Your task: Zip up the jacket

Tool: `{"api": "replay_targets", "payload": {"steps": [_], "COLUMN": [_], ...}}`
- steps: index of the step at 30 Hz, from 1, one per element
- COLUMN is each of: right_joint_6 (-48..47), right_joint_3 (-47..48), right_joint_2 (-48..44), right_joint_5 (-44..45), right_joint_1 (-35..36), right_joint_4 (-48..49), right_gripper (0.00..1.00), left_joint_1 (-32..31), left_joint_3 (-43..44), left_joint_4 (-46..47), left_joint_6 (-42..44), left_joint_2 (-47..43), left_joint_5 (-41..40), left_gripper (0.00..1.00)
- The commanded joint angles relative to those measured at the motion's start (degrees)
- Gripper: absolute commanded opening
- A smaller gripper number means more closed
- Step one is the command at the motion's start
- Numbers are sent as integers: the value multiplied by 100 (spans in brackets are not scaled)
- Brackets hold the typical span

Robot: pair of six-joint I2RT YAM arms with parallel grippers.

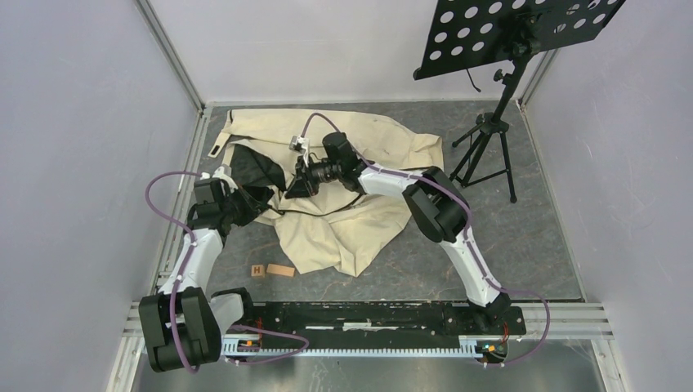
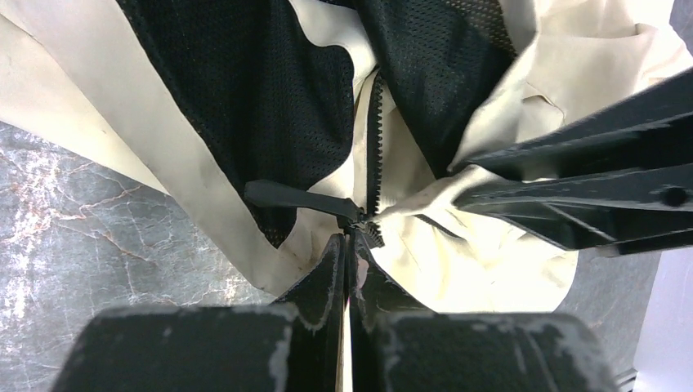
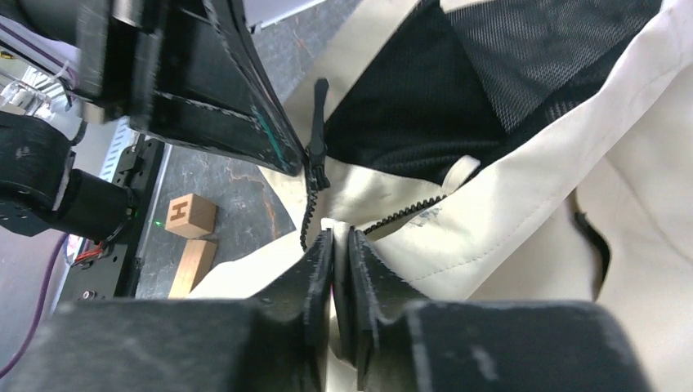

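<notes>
Jacket (image 1: 351,224) is found crumpled on the grey desk (image 1: 523,245), between the two arms, with its front thrown open so that the black mesh lining (image 2: 245,98) is exposed. The zipper is not done up: the front edges are parted, a run of dark teeth (image 2: 374,139) is seen leading to the slider (image 2: 365,227), and the pull tab (image 2: 294,198) is stuck out sideways across the lining.

At the jacket's zipper end, the left fingers (image 2: 342,255) are pressed fully together on the cream cloth, right against the slider. The right fingers (image 3: 325,247) are set on the jacket's cream front edge just beside the slider. They are drawn almost together with a slim gap left, and cream cloth is seen between them. Whether that cloth is firmly clamped cannot be told. The two sets of fingers are near each other but apart.

Two small wooden blocks are noted just off the jacket's hem on the arm-base side, one marked H (image 1: 258,270) and one plain (image 1: 280,269). A black tripod stand (image 1: 490,131) is placed off the jacket's far right side.
</notes>
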Motion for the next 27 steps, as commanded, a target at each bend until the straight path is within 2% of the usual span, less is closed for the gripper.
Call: {"api": "replay_targets", "payload": {"steps": [1,4,7,8,17,21,27], "right_joint_6": [-183,-643,-1607,-1902,-5980,-6825,-7394], "right_joint_3": [385,705,202,71,-434,-403,-123], "right_joint_2": [225,309,-216,-386,-1213,-1170,-872], "right_joint_5": [348,504,1011,1083,751,627,741], "right_joint_1": [57,74,144,145,260,453,658], "right_joint_4": [-33,-483,-621,-621,-1561,-1889,-1880], "right_gripper": [29,47,63,65,71,70,69], "left_joint_1": [-29,-30,-33,-37,-46,-55,-77], "left_joint_3": [88,94,87,77,46,49,26], "left_joint_4": [195,230,229,232,227,225,229], "left_joint_6": [23,-10,12,16,34,34,42], "left_joint_2": [94,165,176,174,90,61,29], "left_joint_5": [19,61,81,73,90,116,170], "left_gripper": [2,2,2,2,2,2,2]}}
